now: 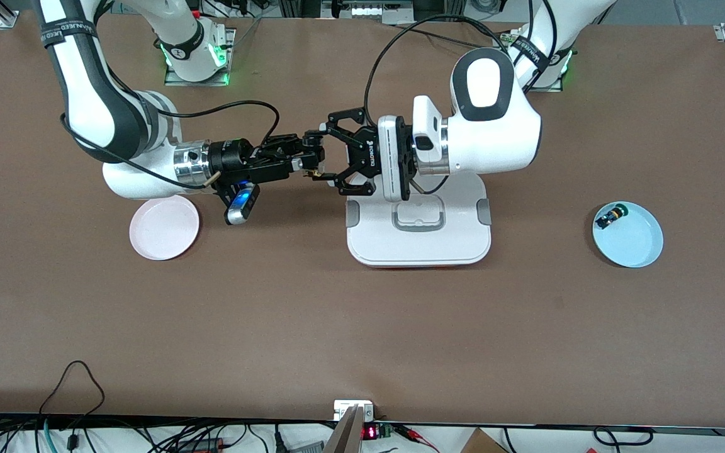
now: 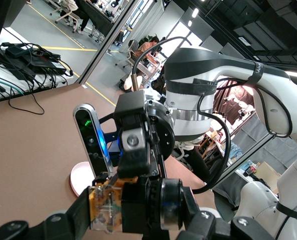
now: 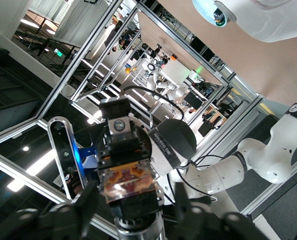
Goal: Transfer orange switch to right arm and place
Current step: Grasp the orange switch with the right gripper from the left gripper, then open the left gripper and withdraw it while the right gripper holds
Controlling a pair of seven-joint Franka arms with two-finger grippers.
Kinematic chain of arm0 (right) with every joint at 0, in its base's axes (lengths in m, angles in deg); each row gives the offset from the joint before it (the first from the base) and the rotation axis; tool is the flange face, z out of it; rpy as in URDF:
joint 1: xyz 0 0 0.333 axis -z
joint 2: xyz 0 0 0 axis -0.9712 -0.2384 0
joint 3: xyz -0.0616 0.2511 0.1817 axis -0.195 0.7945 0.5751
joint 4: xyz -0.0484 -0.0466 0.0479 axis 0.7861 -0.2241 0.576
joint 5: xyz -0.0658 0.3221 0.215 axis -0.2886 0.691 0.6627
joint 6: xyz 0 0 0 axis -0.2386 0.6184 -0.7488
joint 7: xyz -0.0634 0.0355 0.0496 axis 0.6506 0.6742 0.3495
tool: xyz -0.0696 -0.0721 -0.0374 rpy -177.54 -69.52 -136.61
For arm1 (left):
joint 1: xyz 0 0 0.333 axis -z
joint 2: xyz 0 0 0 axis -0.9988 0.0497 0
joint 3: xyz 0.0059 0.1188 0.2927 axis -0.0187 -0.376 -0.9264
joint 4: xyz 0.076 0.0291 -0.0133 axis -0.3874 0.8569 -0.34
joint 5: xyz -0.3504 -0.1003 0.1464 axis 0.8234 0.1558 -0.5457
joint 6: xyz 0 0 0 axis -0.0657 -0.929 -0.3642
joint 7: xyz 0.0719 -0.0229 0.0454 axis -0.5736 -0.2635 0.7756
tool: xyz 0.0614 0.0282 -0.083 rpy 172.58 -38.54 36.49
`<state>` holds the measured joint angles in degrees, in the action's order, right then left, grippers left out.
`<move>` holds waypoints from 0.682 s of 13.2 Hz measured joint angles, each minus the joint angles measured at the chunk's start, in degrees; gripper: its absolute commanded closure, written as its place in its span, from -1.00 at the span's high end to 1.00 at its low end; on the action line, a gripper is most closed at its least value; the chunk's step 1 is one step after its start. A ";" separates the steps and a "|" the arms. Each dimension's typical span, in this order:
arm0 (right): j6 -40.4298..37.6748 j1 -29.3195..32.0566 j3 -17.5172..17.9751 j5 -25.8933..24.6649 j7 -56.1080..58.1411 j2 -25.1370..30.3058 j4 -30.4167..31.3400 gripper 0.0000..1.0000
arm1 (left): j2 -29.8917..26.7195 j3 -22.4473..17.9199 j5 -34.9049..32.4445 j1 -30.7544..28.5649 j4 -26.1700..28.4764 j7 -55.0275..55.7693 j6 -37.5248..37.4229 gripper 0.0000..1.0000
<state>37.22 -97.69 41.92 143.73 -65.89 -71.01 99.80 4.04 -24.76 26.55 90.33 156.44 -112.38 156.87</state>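
Observation:
The orange switch point(image 1: 316, 168) hangs in the air between the two grippers, over the table beside the white tray. My left gripper point(image 1: 323, 156) is shut on it end to end. In the left wrist view one pad point(image 2: 83, 215) sits against the tan-gold block point(image 2: 106, 207) and the other pad point(image 2: 191, 210) against the silver-ringed end. My right gripper point(image 1: 309, 157) reaches in from the right arm's end. In the right wrist view its fingers point(image 3: 83, 205) stand on either side of the switch point(image 3: 128, 182), with a gap on one side. The orange face is visible.
A white tray point(image 1: 419, 245) lies under the right wrist. A pink plate point(image 1: 164, 228) lies under the left wrist. A light blue plate point(image 1: 636, 242) on the right arm's side holds the green-capped switch point(image 1: 608, 217). Cables run along the table edge nearest the front camera.

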 measured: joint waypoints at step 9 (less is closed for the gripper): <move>0.10 0.01 0.00 0.22 0.28 -0.01 0.12 -0.57 | 0.02 -0.01 0.31 -0.02 -0.07 0.12 0.29 -0.14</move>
<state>37.32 -97.68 41.93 143.95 -65.61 -71.02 99.92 4.06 -24.77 26.86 90.31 156.37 -112.26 157.16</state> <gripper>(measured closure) 0.555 0.256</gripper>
